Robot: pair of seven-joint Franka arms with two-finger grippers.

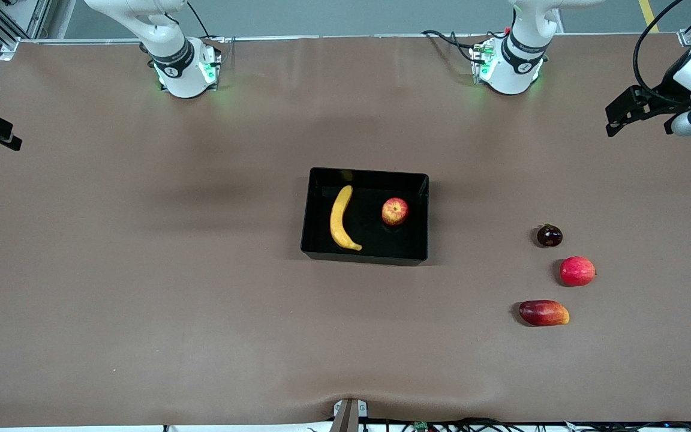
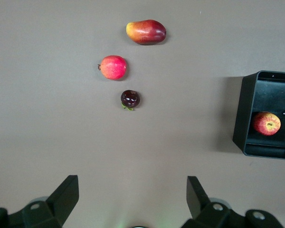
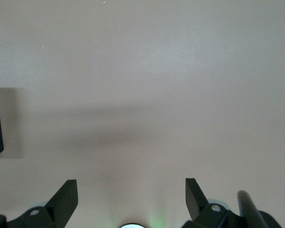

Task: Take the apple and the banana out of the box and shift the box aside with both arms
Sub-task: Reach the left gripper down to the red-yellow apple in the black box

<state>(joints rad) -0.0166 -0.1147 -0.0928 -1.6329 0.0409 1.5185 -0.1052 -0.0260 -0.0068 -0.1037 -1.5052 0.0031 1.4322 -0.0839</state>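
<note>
Glossy black plastic box (image 1: 364, 255), matt table (image 1: 141, 270)

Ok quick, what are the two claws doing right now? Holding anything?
Left claw: open, holding nothing, up over bare table near the three loose fruits.
Right claw: open, holding nothing, up over bare table.

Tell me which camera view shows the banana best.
The front view: the whole banana lies in the black bin, beside the apple. The left wrist view catches only a yellow sliver at its edge; the right wrist view shows just a corner of the bin, no banana.
</note>
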